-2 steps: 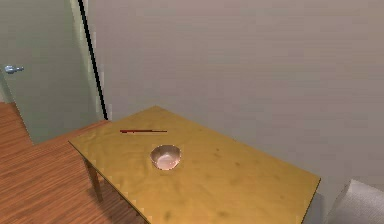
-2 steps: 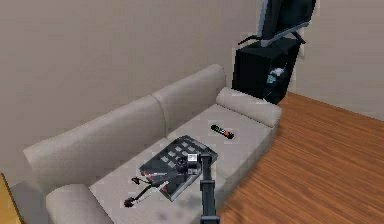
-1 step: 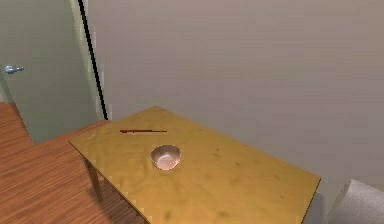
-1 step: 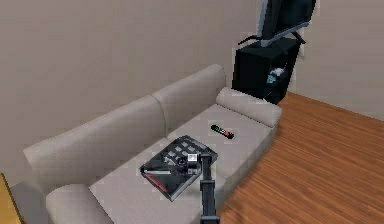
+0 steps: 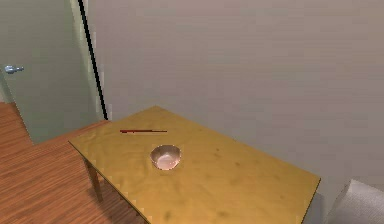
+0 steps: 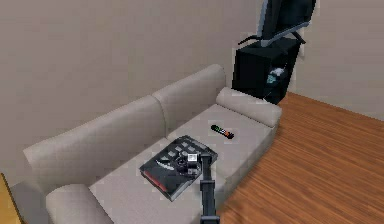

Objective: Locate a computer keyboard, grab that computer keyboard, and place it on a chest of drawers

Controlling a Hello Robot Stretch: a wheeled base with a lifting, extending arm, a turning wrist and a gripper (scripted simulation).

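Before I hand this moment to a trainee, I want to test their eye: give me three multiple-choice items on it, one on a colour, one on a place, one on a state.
1. What colour is the sofa?
A. red
B. pale beige
C. black

2. Where does the small dark thing with red and green marks lie?
A. on the floor
B. on a chair
C. on the sofa's seat

3. How does the bowl stand on the wooden table?
A. upright, mouth up
B. turned over
C. on its side

Answers:
1 B: back and cushions are all a light beige in the arm side view.
2 C: it rests on the seat cushion, toward the arm side view's right.
3 A: its hollow faces up in the forward view.
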